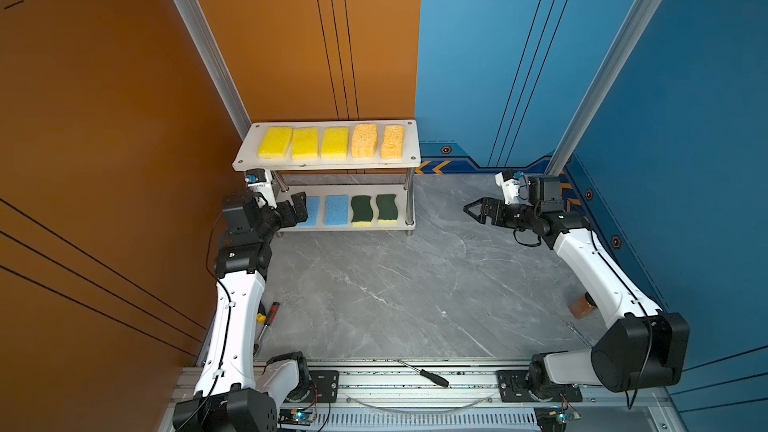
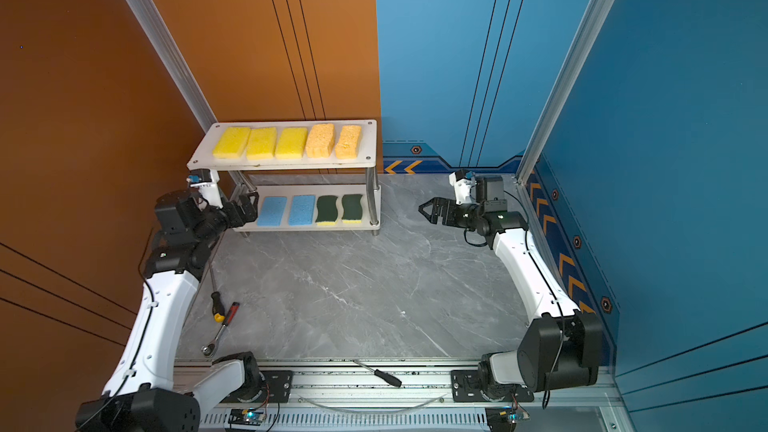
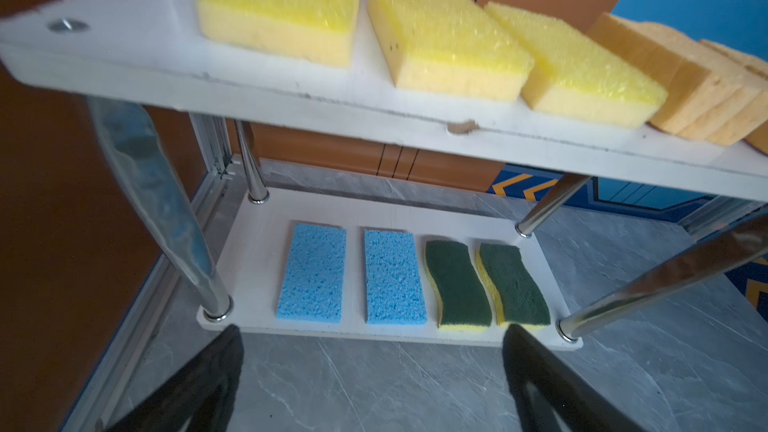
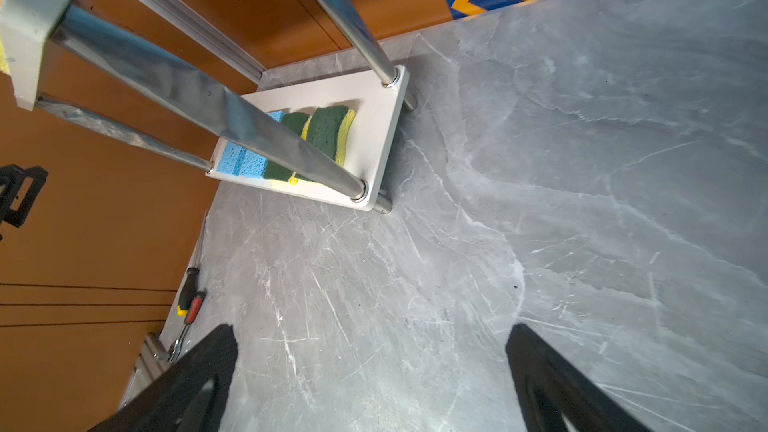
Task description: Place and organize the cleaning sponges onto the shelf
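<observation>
The shelf (image 1: 245, 162) stands at the back left of the grey table. Its top board carries three yellow sponges (image 1: 304, 143) and two orange sponges (image 1: 365, 140) in a row. On the lower board lie two light blue sponges (image 3: 313, 274) and two wavy green-on-yellow sponges (image 3: 457, 282), side by side. My left gripper (image 1: 297, 207) is open and empty high in front of the shelf's left end; in the left wrist view its fingertips (image 3: 232, 330) frame the lower board's front edge. My right gripper (image 1: 471, 211) hangs open and empty over bare table, right of the shelf.
A screwdriver and a ratchet (image 2: 220, 313) lie at the table's left edge beside the left arm. A black-handled screwdriver (image 1: 428, 376) rests on the front rail. A small brown object (image 1: 582, 305) sits by the right arm. The orange wall (image 1: 104, 118) stands close behind the shelf's left end.
</observation>
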Controlling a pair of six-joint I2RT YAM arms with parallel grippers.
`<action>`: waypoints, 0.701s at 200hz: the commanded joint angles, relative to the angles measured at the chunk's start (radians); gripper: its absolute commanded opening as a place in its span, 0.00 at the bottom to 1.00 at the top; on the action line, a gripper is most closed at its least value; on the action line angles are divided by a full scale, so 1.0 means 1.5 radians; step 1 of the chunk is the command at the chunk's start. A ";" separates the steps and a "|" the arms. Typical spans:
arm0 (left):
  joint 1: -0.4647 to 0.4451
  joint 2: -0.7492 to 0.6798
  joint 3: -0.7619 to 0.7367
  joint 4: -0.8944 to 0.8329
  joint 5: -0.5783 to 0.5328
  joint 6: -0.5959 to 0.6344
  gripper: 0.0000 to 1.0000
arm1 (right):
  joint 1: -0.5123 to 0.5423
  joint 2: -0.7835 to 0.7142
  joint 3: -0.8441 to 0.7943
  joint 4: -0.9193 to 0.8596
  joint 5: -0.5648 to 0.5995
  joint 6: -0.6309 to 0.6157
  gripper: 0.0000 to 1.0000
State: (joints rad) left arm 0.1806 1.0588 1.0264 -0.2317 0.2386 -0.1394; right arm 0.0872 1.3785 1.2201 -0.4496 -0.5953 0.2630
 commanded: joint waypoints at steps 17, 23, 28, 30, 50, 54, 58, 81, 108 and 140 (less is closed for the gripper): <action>-0.052 -0.030 -0.112 0.122 -0.028 0.002 0.98 | -0.029 -0.053 -0.028 -0.015 0.073 -0.086 1.00; -0.064 -0.035 -0.136 0.152 -0.035 0.011 0.98 | -0.035 -0.055 -0.039 -0.012 0.085 -0.091 1.00; -0.075 -0.038 -0.156 0.175 -0.047 0.019 0.98 | -0.040 -0.056 -0.048 -0.010 0.095 -0.094 1.00; -0.080 -0.039 -0.164 0.184 -0.051 0.023 0.98 | -0.041 -0.057 -0.051 -0.010 0.097 -0.095 1.00; -0.107 -0.043 -0.227 0.246 -0.101 0.036 0.98 | -0.063 -0.059 -0.089 0.005 0.111 -0.106 1.00; -0.109 -0.041 -0.237 0.256 -0.106 0.035 0.98 | -0.066 -0.061 -0.098 0.011 0.113 -0.107 1.00; -0.110 -0.039 -0.247 0.264 -0.109 0.032 0.98 | -0.070 -0.062 -0.107 0.018 0.115 -0.106 1.00; -0.114 -0.021 -0.299 0.306 -0.127 0.028 0.98 | -0.091 -0.073 -0.157 0.080 0.138 -0.089 1.00; -0.116 0.005 -0.384 0.423 -0.159 0.041 0.98 | -0.098 -0.074 -0.198 0.142 0.173 -0.088 1.00; -0.112 0.041 -0.443 0.512 -0.161 0.067 0.98 | -0.100 -0.089 -0.260 0.227 0.219 -0.098 1.00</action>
State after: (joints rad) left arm 0.0120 1.0901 0.4065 0.3664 0.0353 -0.0856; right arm -0.0578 1.2861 0.8940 -0.2569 -0.3561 0.1345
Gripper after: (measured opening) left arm 0.978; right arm 0.999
